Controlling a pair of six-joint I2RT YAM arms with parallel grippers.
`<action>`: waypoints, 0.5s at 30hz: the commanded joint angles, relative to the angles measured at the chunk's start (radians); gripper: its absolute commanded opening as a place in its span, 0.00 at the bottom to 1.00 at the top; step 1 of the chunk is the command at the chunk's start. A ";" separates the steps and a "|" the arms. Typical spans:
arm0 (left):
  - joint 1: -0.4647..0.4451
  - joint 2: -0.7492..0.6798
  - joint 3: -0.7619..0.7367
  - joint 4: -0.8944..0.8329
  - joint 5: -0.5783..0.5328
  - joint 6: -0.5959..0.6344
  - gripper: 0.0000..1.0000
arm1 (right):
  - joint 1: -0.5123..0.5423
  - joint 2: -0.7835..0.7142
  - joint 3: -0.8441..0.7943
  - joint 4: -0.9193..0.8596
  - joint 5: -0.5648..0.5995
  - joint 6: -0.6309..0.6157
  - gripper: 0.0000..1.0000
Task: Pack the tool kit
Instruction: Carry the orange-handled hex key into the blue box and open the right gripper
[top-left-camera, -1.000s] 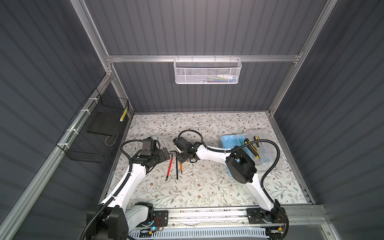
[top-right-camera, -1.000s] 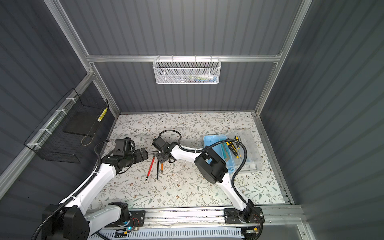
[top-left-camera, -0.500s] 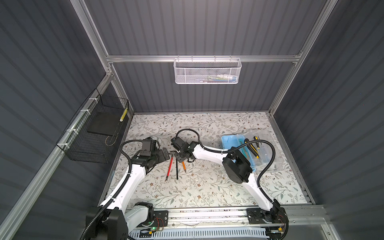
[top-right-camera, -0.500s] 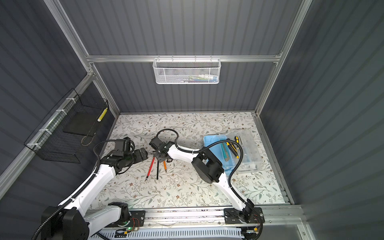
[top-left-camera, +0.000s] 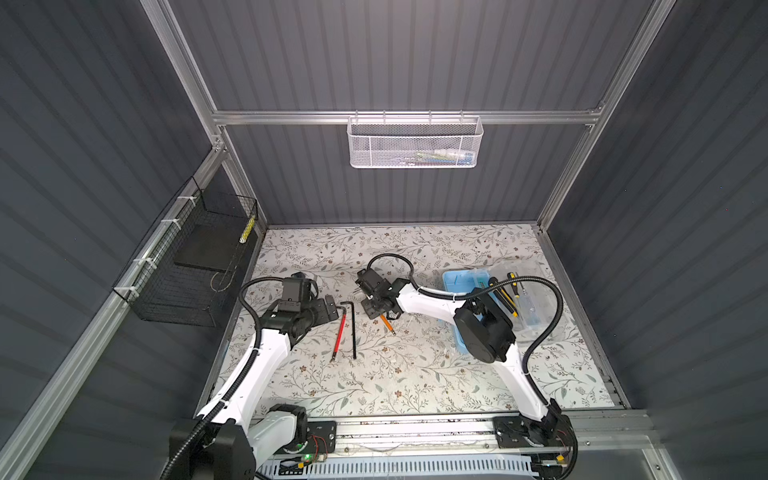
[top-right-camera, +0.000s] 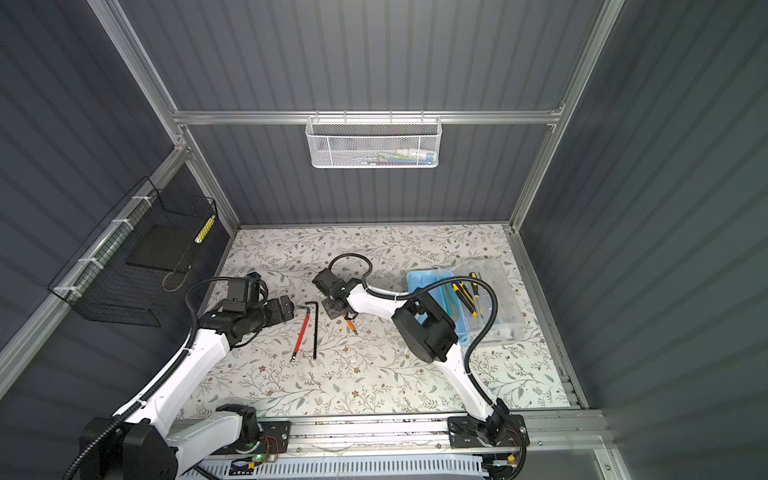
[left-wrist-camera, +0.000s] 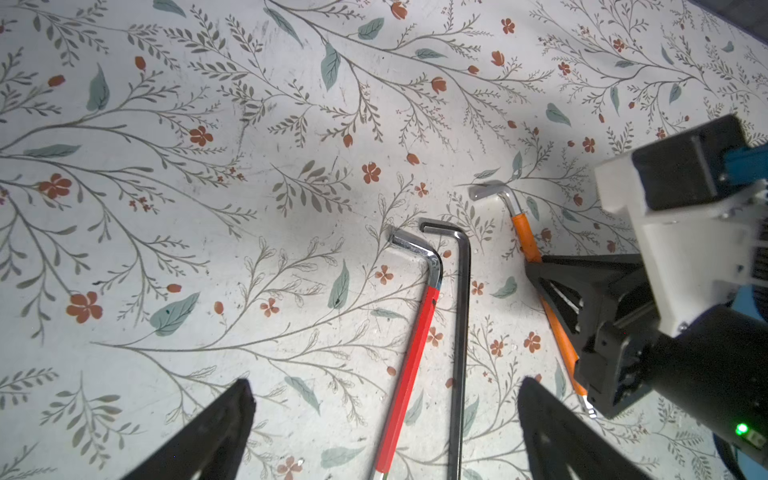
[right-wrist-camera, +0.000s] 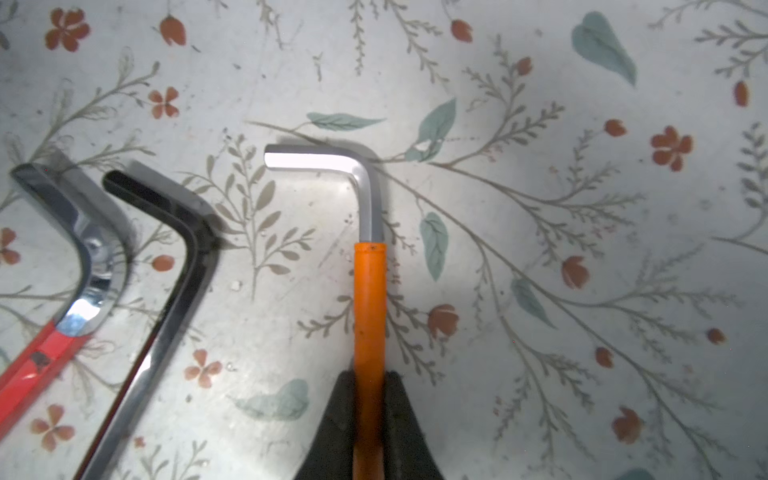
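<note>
Right gripper, jaws closed on the orange-sleeved steel hex key, at frame centre; left gripper fully open and empty over the floral mat; light-blue plastic tool kit at centre right.

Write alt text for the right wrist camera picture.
The right claw is shut on the orange hex key, which lies on the floral table. Beside it lie a black hex key and a red hex key.
</note>
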 joint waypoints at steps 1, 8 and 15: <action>0.007 0.002 0.074 -0.037 0.019 0.046 1.00 | -0.024 -0.070 -0.029 0.006 0.018 0.033 0.00; 0.008 0.053 0.125 -0.040 -0.003 0.094 0.99 | -0.081 -0.209 -0.107 0.042 0.038 0.059 0.00; 0.007 0.040 0.061 0.085 0.048 0.062 0.99 | -0.130 -0.436 -0.260 0.059 0.109 0.087 0.00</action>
